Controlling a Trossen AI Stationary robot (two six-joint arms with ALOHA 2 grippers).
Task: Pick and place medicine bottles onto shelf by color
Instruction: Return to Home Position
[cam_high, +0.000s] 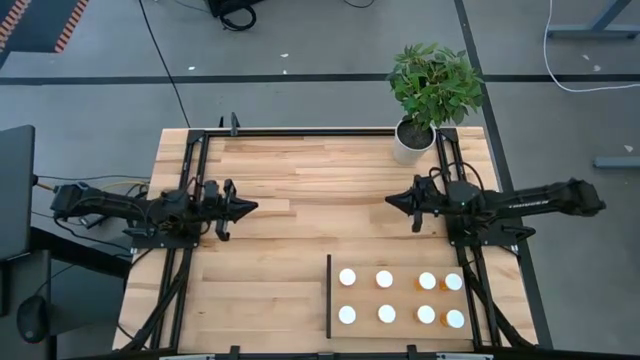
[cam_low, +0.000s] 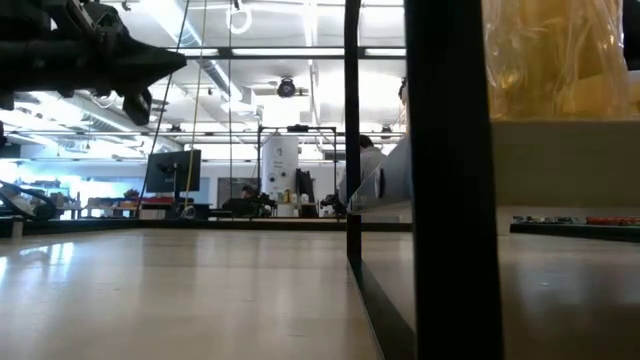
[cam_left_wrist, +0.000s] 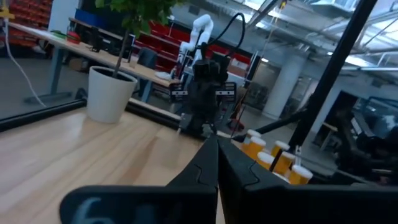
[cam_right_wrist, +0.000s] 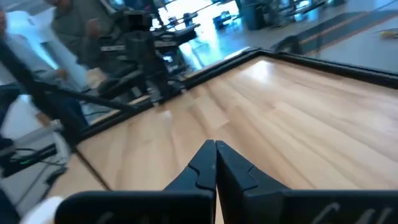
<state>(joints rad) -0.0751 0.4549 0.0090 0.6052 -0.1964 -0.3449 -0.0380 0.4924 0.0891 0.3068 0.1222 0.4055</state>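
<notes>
Orange, with white caps: eight medicine bottles (cam_high: 386, 314) standing in two rows of four on the shelf (cam_high: 366, 297). Clenched above mid-table (cam_high: 300, 165), well apart: left claw (cam_high: 250, 208), right claw (cam_high: 392, 200).

Eight medicine bottles (cam_high: 386, 279), one shelf (cam_high: 366, 298), one plant (cam_high: 435, 78)

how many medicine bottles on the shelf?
8 medicine bottles on the shelf, two rows of four: orange ones with white caps in all the columns. None looks hidden.
</notes>
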